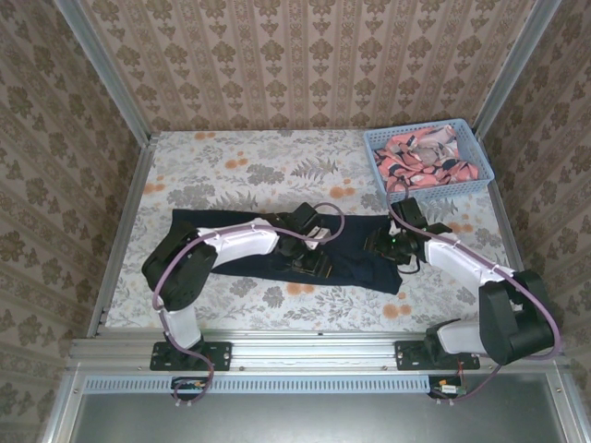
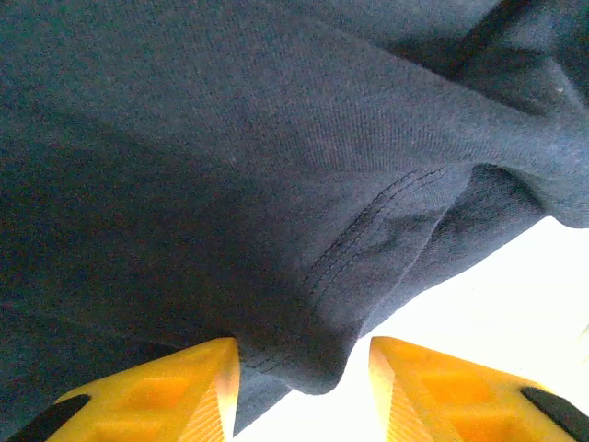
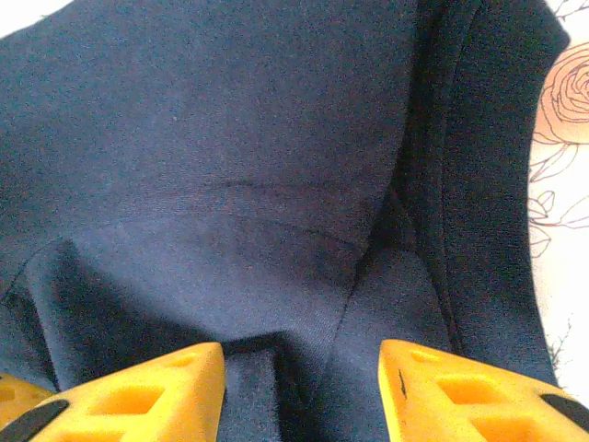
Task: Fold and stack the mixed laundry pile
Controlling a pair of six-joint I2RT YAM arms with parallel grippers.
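cloth like the dark t-shirt (image 1: 355,263), lying in a long band across the middle of the table (image 1: 231,166), should handle light, limp and sagging, so i'd pinch it at a hem or folded edge. the left claw (image 2: 302,354) stands apart around a hanging hem fold and the right claw (image 3: 302,354) stands apart over a ridge of the same shirt, neither visibly squeezing it. count: two claws, one t-shirt, and at the far right one pink patterned garment (image 1: 427,155) heaped in one blue basket (image 1: 443,189).
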